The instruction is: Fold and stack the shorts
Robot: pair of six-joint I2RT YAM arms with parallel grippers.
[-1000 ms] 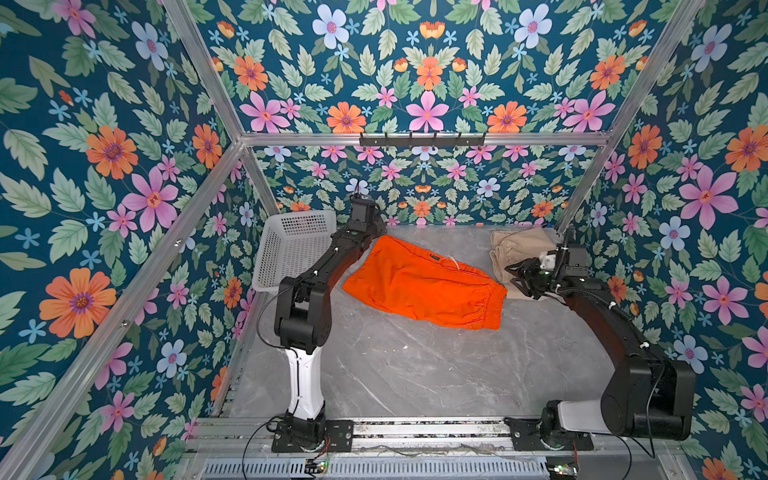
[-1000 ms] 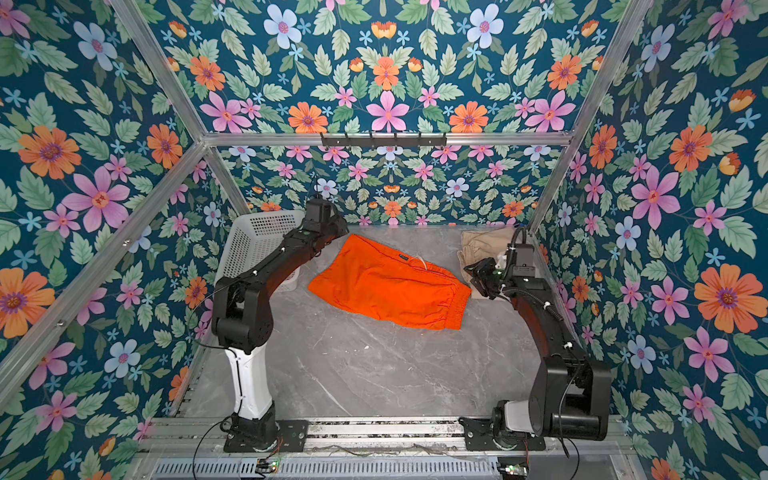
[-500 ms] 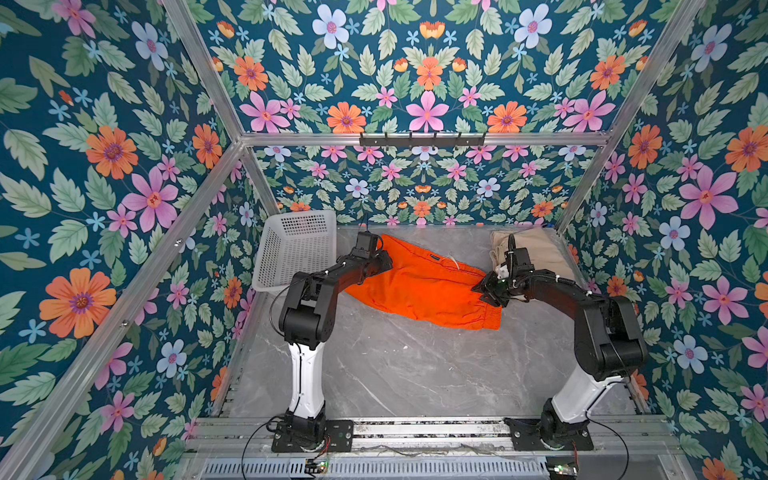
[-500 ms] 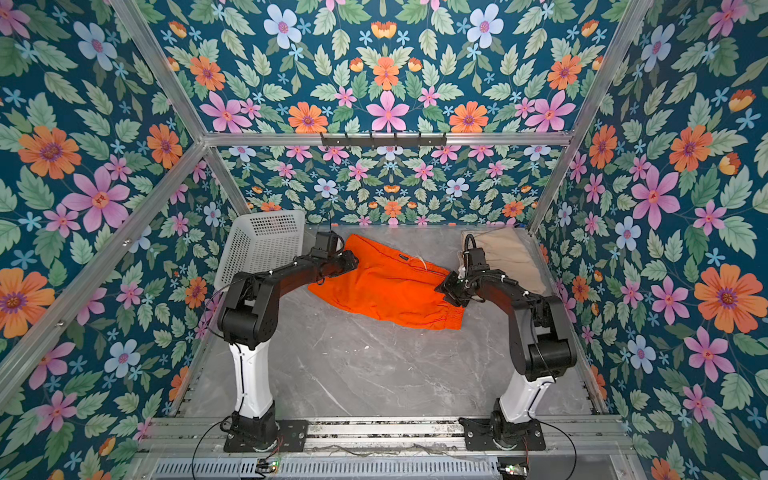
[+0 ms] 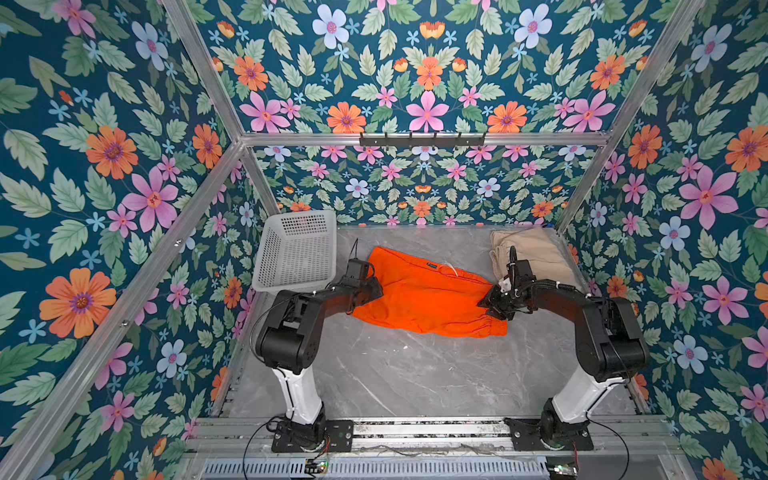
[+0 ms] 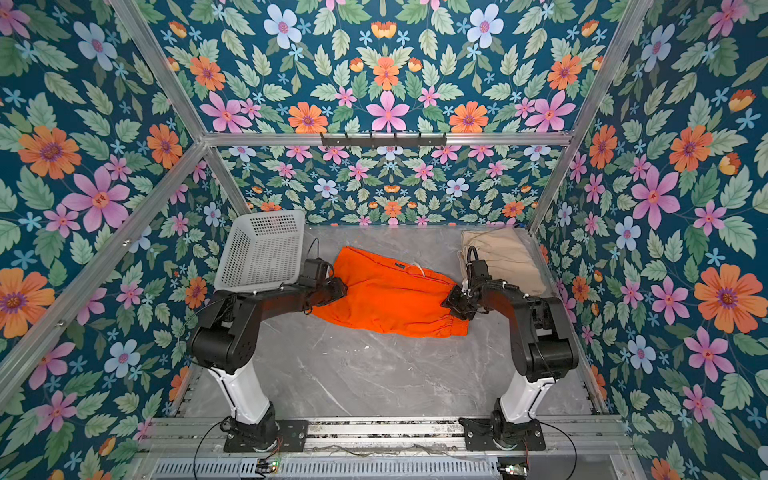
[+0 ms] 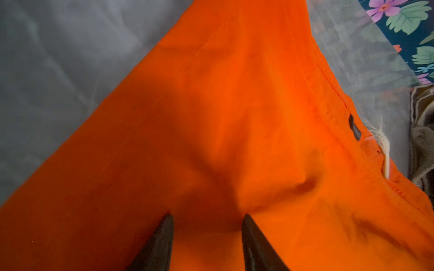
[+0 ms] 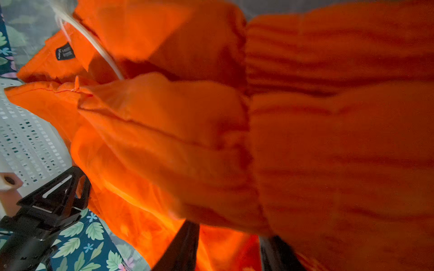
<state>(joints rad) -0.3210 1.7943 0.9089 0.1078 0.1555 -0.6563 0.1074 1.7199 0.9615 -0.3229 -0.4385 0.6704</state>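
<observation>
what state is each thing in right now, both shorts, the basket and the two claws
orange shorts, spread out and rumpled between the arms, not yet folded small
beige shorts, lying folded in the far right corner
white basket, standing upright in the far left corner
left claw, jaws apart, tips on the orange shorts' left end
right claw, jaws apart with bunched orange cloth between, grip unclear

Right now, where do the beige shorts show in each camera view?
Top view: beige shorts in the far right corner.
Top view: beige shorts, same far right corner.
Left wrist: beige shorts, a shadowed strip just past the white drawstring.
Right wrist: not in it.
Shared landmark: the white drawstring of the orange shorts, in all four views.
</observation>
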